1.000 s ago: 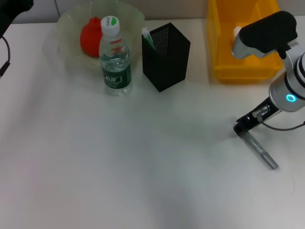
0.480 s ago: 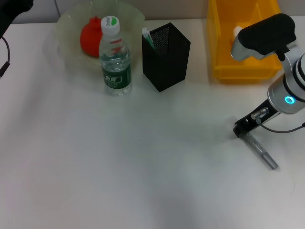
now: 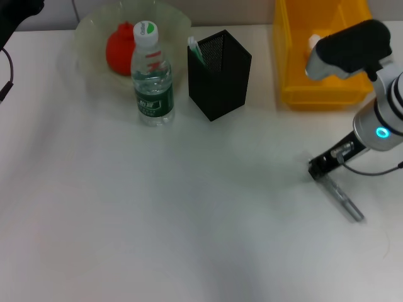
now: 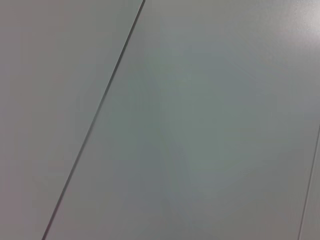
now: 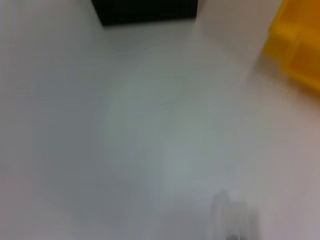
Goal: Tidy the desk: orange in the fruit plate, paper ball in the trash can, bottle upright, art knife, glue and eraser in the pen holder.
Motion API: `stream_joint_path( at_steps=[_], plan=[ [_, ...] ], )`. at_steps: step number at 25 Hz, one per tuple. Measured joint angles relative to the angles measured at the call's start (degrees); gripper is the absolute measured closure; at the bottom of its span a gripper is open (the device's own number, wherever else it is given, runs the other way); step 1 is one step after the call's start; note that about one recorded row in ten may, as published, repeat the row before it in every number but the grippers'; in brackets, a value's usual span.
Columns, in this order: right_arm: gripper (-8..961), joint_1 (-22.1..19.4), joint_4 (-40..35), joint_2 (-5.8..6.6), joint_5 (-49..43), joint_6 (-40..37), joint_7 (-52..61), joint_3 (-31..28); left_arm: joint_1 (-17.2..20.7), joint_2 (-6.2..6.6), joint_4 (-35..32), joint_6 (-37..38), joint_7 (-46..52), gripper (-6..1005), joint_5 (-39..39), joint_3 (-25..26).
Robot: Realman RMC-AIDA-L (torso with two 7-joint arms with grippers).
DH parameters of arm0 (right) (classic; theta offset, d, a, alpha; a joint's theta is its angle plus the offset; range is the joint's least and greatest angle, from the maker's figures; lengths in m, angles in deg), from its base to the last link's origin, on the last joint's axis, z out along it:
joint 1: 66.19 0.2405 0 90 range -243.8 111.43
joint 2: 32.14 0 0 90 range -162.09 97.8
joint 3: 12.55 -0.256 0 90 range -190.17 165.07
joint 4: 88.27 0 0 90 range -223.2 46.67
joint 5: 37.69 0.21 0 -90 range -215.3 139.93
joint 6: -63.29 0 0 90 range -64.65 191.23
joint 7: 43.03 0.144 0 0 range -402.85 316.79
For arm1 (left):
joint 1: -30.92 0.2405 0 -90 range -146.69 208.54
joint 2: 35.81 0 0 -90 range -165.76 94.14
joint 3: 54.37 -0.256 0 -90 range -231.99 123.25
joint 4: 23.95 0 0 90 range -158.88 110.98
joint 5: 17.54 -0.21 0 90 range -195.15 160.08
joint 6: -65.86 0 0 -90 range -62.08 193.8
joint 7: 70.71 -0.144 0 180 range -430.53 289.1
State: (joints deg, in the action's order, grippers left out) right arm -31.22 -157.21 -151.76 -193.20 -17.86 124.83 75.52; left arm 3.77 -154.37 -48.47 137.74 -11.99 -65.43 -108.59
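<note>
The right claw [image 3: 319, 170] sits low on the desk [image 3: 189, 220], its tip at 1 end of the grey knife [image 3: 343, 199]; whether it grips cannot be told. Far back stand the black pen holder [image 3: 220, 74], bottle [image 3: 152, 75] and yellow trash can [image 3: 318, 82].

We record the right arm [image 3: 378, 119] as a white cylindrical body with black ring bands and a glowing cyan ring light on one joint. A rounded black shell with a pale grey underside [image 3: 346, 50] caps its upper segment. The right tool [image 3: 324, 168] is a slim black bracket with silver fittings; thin dark cables loop beside it. The left arm [image 3: 16, 12] appears black, with a thin black cable [image 3: 7, 72] hanging.
</note>
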Motion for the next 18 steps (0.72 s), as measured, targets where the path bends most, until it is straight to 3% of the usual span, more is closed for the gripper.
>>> stream_joint_path(
  at_steps=[6,9,10,14,18],
  plan=[
    [802,-5.23,-10.28,0.25,4.0,4.16,-2.79,-3.75,0.0,0.0,0.0,0.21,0.05,229,0.03,-0.01],
    [808,-8.39,-14.57,0.23,12.34,11.33,-8.76,-7.5,0.0,0.0,0.0,0.22,0.05,230,0.03,0.0],
    [810,-9.32,-14.29,0.29,19.37,17.16,-14.61,-8.98,0.0,0.0,0.0,0.22,0.05,230,0.03,0.0],
    [811,-9.22,-10.76,0.28,30.36,25.6,-25.41,-9.61,-0.06,-0.03,0.0,0.34,0.02,230,0.01,0.0],
    [812,-6.53,-1.74,0.24,45.73,35.55,-43.81,-9.17,-0.16,-0.17,0.0,0.94,0.19,230,-0.02,0.0]
  ],
)
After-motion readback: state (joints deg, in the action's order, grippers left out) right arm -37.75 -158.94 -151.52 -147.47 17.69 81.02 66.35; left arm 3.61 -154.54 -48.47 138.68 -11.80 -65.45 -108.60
